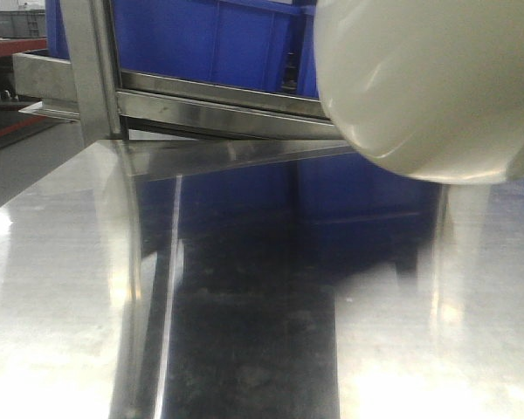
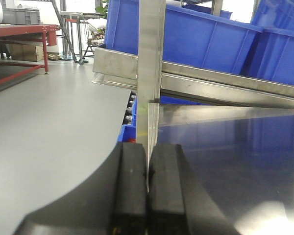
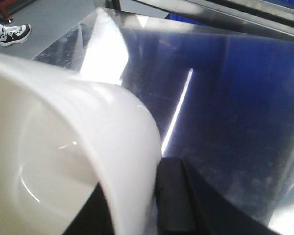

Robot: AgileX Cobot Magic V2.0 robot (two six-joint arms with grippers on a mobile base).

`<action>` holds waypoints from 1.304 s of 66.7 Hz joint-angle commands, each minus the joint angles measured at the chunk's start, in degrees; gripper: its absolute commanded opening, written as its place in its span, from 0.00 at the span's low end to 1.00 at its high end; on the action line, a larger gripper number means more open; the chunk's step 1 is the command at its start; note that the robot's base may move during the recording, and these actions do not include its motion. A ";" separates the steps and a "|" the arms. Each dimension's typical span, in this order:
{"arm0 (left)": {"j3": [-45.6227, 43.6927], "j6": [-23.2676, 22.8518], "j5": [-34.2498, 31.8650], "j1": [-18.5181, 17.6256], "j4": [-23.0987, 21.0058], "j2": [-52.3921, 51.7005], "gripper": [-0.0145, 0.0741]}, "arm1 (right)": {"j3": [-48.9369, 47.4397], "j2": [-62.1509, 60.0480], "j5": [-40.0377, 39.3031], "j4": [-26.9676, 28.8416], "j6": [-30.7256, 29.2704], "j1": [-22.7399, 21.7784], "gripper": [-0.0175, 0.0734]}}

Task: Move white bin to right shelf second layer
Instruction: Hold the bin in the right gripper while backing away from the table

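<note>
The white bin (image 1: 428, 83) hangs tilted in the air at the upper right of the front view, above the steel tabletop (image 1: 61, 288). In the right wrist view its rim and inside (image 3: 63, 147) fill the left side. My right gripper (image 3: 137, 205) is shut on the bin's wall, one finger inside and one finger (image 3: 172, 196) outside. My left gripper (image 2: 147, 183) is shut and empty, low over the tabletop's left edge, facing a steel rack post (image 2: 151, 58). The roller lanes of the right shelf's second layer are mostly out of view.
A sloped steel rack rail (image 1: 218, 100) runs behind the tabletop, with blue plastic bins (image 1: 210, 39) on it; they also show in the left wrist view (image 2: 201, 39). A rack post (image 1: 92, 70) stands at the left. Grey floor (image 2: 44, 122) and a red bench (image 2: 19, 34) lie left.
</note>
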 commanded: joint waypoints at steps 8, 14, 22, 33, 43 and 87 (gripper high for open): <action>2.11 -0.56 -4.93 -0.32 -0.53 -0.18 0.26 | -1.80 -0.41 -6.15 0.01 -0.08 -0.28 0.25; 2.11 -0.56 -4.93 -0.32 -0.53 -0.18 0.26 | -1.80 -0.41 -6.15 0.01 -0.08 -0.28 0.25; 2.11 -0.56 -4.93 -0.32 -0.53 -0.18 0.26 | -1.80 -0.41 -6.15 0.01 -0.08 -0.28 0.25; 2.11 -0.56 -4.93 -0.32 -0.53 -0.18 0.26 | -1.80 -0.41 -6.15 0.01 -0.08 -0.28 0.25; 2.11 -0.56 -4.93 -0.32 -0.53 -0.18 0.26 | -1.80 -0.41 -6.15 0.01 -0.08 -0.28 0.25; 2.11 -0.56 -4.93 -0.32 -0.53 -0.18 0.26 | -1.80 -0.36 -5.32 0.01 -0.08 -0.28 0.25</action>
